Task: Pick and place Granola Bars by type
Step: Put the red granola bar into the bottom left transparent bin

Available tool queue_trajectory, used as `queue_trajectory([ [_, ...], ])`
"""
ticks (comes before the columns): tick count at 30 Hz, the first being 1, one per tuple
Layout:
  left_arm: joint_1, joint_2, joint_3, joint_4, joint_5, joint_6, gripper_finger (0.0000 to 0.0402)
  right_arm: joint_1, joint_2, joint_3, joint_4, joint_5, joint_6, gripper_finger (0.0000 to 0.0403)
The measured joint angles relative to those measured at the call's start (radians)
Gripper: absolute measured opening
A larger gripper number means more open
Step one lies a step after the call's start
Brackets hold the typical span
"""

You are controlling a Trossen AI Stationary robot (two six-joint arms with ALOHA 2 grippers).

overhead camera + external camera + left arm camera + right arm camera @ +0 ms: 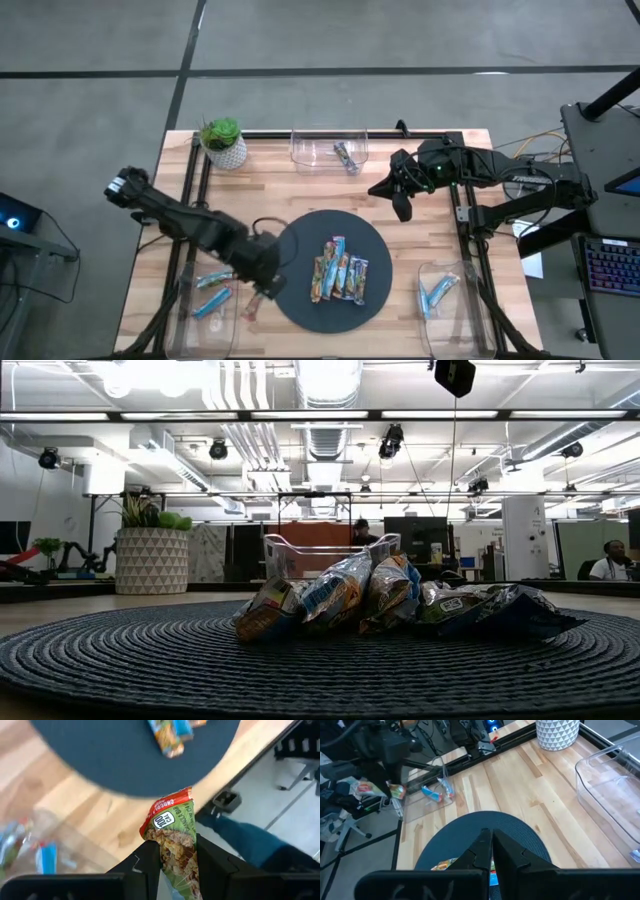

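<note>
Several granola bars [338,270] lie in a heap on the dark round mat [300,240], also seen in the low view as bars [380,600] on the mat [150,660]. My left gripper [262,295] hangs over the table between the mat's near left rim and the near-left bin [205,325], shut on a green-and-red bar [172,820]. My right gripper [402,205] waits above the table at the mat's far right, fingers shut [490,847], holding nothing. My left gripper pinches the green-and-red bar between its two fingers, on the wrapper's two long sides [176,854]. The fingers slant down and lie along the bar. Its red-edged end [167,805] sticks out past the fingertips. The bar [251,310] is lifted clear of the table.
Clear bins stand at the near left with blue bars [212,303], at the near right [440,295] with bars, and at the far middle [328,150] with one bar. A potted plant [222,143] stands at the far left. People sit in the room beyond.
</note>
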Motion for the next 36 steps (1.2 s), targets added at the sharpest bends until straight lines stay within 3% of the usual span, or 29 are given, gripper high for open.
queue_trajectory([
  [10,-0.208,-0.025,-0.004,-0.168,0.001,-0.301,0.0087,0.0,0.0,0.0,0.003,0.002,0.0,0.0008],
  [25,-0.386,-0.01,-0.063,-0.208,-0.113,-0.814,0.0087,0.0,0.0,0.0,0.015,0.002,0.0,0.0008],
  [36,-0.397,-0.009,-0.187,-0.121,-0.086,-0.81,0.0087,0.0,0.0,0.0,0.015,0.002,-0.005,0.0008],
])
